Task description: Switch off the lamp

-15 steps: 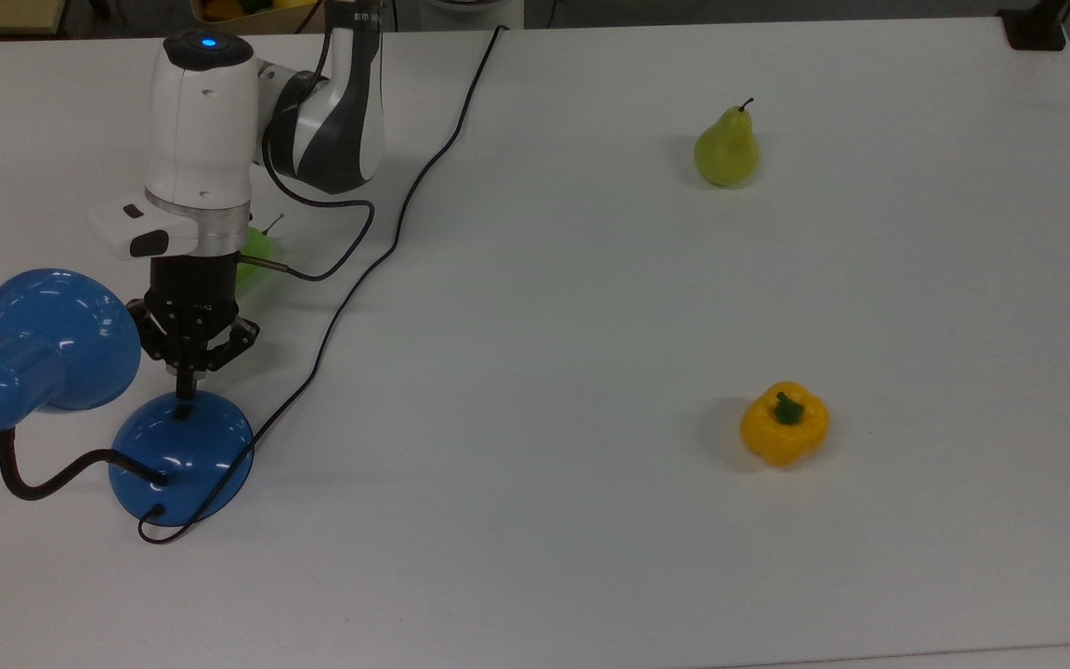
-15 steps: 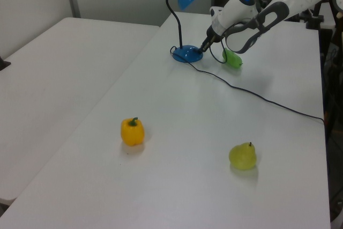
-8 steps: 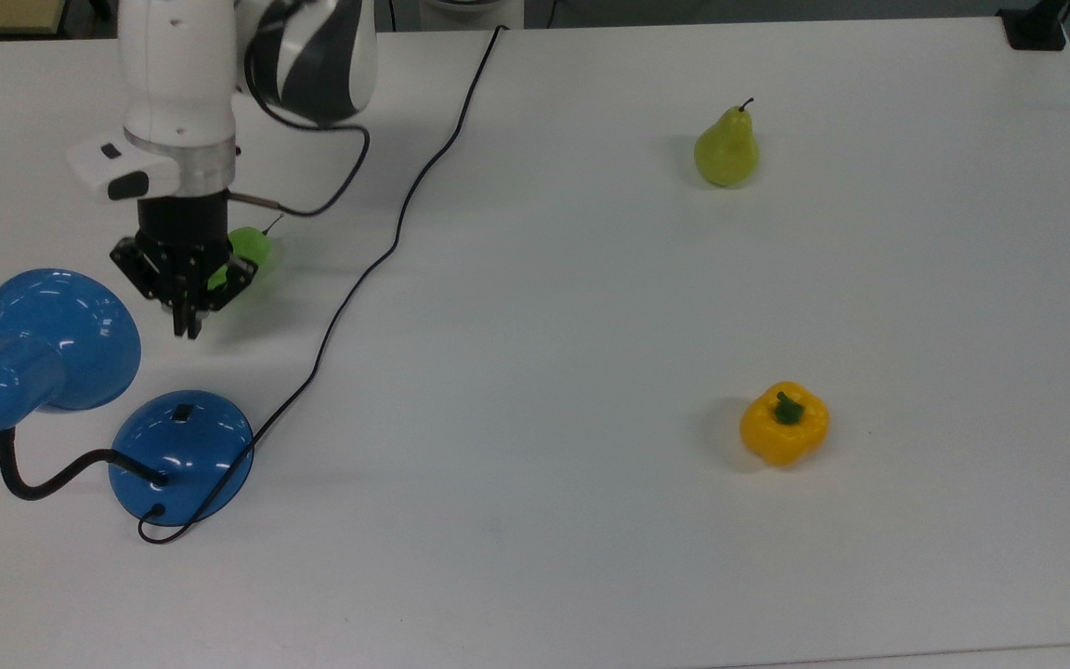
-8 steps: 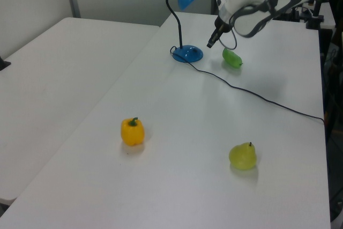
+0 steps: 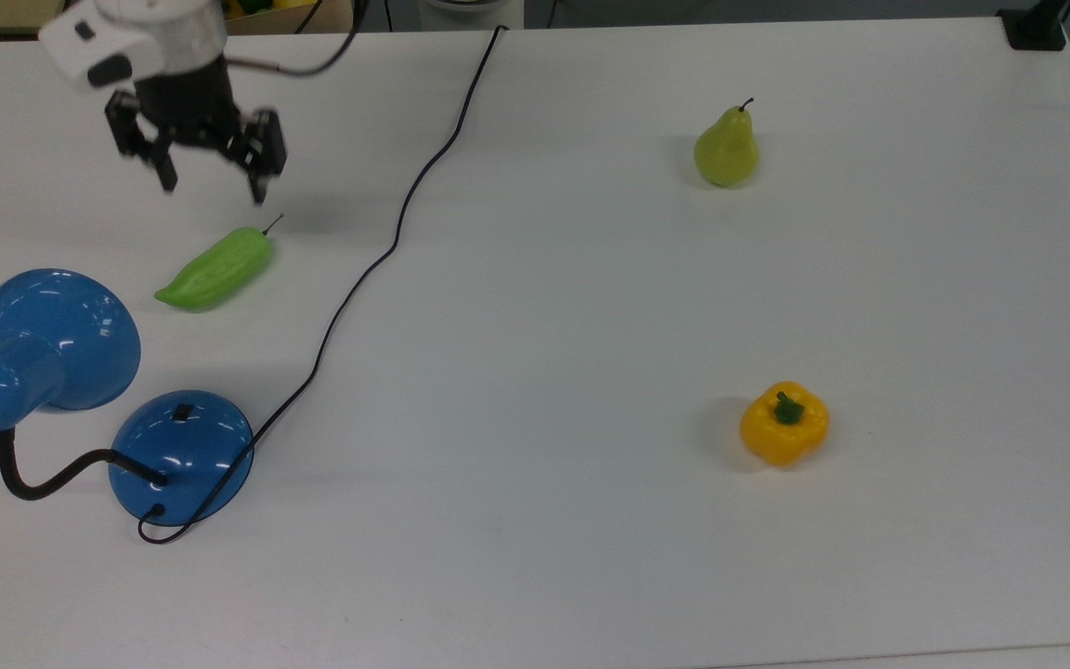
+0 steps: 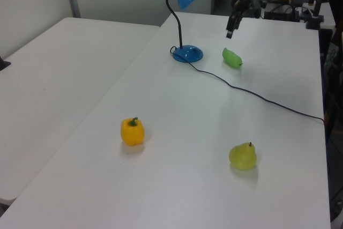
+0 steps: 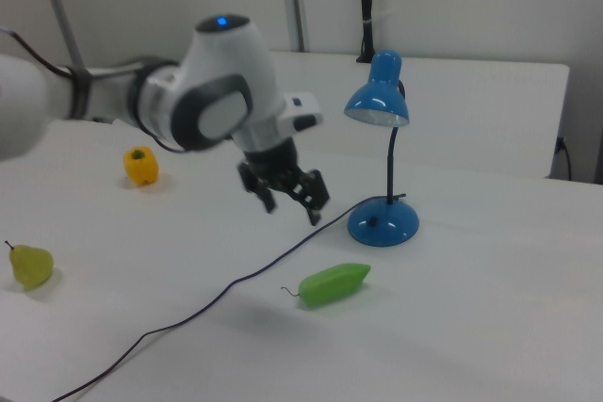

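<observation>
My hand (image 5: 210, 181) hangs with fingers apart, holding nothing, well above the white worktop (image 5: 591, 325). The glossy blue desk lamp (image 5: 180, 455) stands well apart at six o'clock in the top view, its small black switch (image 5: 181, 413) facing my side.

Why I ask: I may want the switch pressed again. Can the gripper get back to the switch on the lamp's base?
Probably yes. The gripper hangs open above the table, and the switch on the lamp base faces up uncovered. The green pepper lies flat between them, low enough to pass over.
</observation>
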